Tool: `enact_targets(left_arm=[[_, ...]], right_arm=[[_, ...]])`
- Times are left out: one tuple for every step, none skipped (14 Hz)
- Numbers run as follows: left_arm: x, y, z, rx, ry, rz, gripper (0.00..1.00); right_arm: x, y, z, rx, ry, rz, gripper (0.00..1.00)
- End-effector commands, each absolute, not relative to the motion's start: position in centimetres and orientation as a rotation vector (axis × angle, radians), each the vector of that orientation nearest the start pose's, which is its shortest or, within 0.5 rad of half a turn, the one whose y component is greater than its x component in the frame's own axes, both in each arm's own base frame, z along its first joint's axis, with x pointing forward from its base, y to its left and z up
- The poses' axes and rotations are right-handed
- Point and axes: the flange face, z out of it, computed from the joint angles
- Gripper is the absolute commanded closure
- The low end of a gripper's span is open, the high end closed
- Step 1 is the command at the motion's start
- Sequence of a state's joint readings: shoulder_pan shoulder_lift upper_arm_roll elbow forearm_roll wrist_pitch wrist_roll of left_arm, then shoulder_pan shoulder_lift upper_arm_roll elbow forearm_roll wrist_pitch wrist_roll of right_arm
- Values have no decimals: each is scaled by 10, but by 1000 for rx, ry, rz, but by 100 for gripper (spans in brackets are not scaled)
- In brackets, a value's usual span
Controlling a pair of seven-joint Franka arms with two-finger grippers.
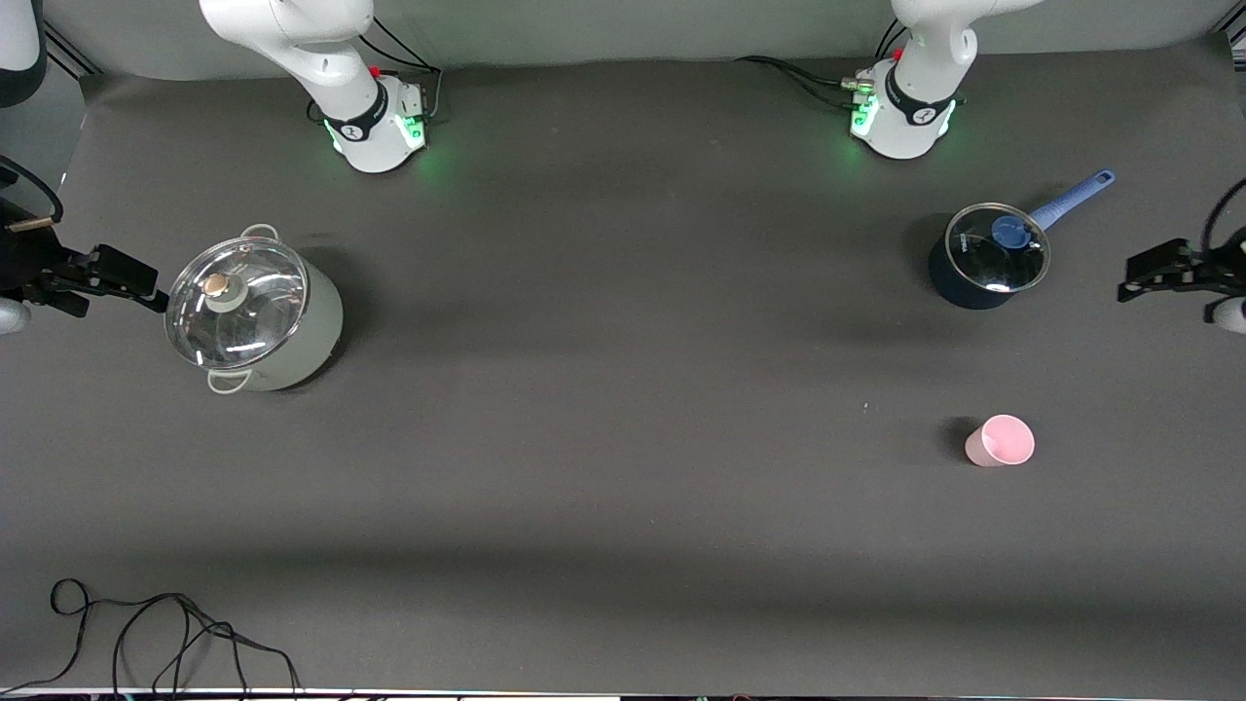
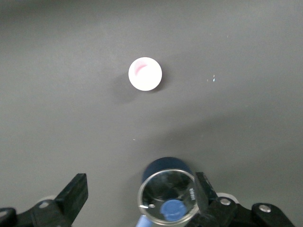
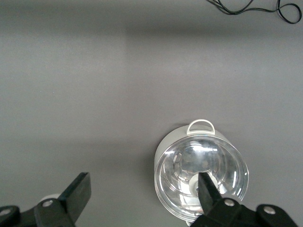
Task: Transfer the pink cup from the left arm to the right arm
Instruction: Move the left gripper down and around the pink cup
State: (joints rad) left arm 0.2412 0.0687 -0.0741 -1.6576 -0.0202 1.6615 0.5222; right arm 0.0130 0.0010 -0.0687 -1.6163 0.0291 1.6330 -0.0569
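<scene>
The pink cup (image 1: 1001,440) stands upright on the dark table toward the left arm's end, nearer to the front camera than the blue saucepan. It shows from above in the left wrist view (image 2: 145,74). My left gripper (image 1: 1129,277) hangs up in the air at that end of the table, open and empty, well apart from the cup. In its wrist view (image 2: 140,190) the fingers are spread wide. My right gripper (image 1: 148,287) hangs beside the white pot at the right arm's end, open and empty (image 3: 143,191).
A blue saucepan (image 1: 959,287) with a glass lid and a blue handle stands near the left arm's base and shows in the left wrist view (image 2: 165,165). A white pot (image 1: 311,336) with a glass lid stands at the right arm's end (image 3: 163,151). A black cable (image 1: 165,633) lies at the front edge.
</scene>
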Motion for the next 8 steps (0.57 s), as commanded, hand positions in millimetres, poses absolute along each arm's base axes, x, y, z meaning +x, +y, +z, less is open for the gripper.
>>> enact_targets(left_arm=[[585, 120, 549, -3106, 810, 57, 0], [589, 133, 545, -3087, 901, 48, 0], [593, 144, 540, -3087, 984, 26, 0], [598, 153, 532, -3090, 1070, 4, 0], [602, 164, 520, -3086, 1162, -28, 0], [607, 175, 507, -3071, 1263, -95, 0], [611, 186, 497, -3065, 1353, -172, 0], [613, 192, 485, -3067, 1429, -228, 0]], right_arm=[[553, -29, 612, -3114, -29, -34, 0], [553, -29, 612, -3114, -29, -34, 0], [553, -29, 612, -3114, -29, -34, 0], [553, -29, 612, -3114, -29, -34, 0], [553, -29, 612, -3114, -29, -34, 0], [553, -29, 612, -3114, -29, -34, 0], [553, -29, 612, -3114, -29, -34, 0], [553, -29, 612, -3114, -29, -34, 0]])
